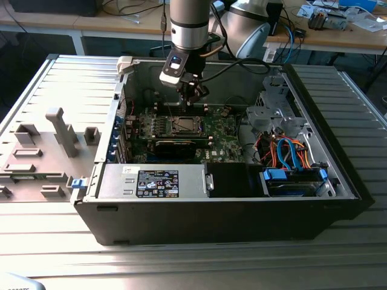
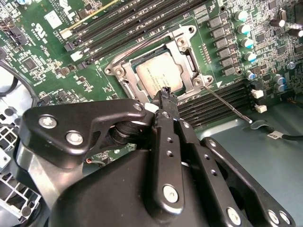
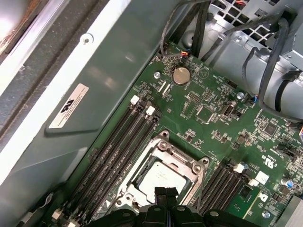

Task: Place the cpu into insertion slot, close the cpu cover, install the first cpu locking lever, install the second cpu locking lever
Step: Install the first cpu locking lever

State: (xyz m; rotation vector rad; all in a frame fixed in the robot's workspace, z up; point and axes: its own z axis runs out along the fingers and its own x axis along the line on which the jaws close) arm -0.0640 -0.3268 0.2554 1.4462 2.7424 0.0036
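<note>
1. The open computer case point(image 1: 338, 181) lies on a ribbed metal table point(image 1: 181, 260). The gripper point(image 2: 165, 94) hangs inside the case above the green motherboard point(image 3: 213, 113).
2. Just below the fingertips sits the insertion slot point(image 2: 127, 81). The cpu point(image 2: 156, 71) lies flat in it, silvery face up.
3. The cpu cover point(image 2: 187, 49) lies flat around the chip, framing its edges.
4. A thin locking lever point(image 2: 229, 105) sticks out from the socket corner nearest the fingertips and slants away over the board.
5. Black memory slots point(image 3: 118, 146) run along two sides of the socket, flanking the gripper. A coin cell battery point(image 3: 180, 74) sits beyond the socket, and black cables point(image 3: 265, 52) hang farther off by the drive cage.
6. In the exterior view a long black card point(image 1: 175, 145) lies across the board just past the socket from the gripper. The labelled power supply point(image 1: 157, 181) is beyond that. Blue and orange cables point(image 1: 290, 151) are well apart from the gripper, toward the exterior view's right.
7. The arm point(image 1: 188, 24) comes down almost vertically into the case, wrist pointing downward.
8. The fingertips are pressed together tip against tip, close over the near edge of the socket. Whether they touch the cover cannot be told.
</note>
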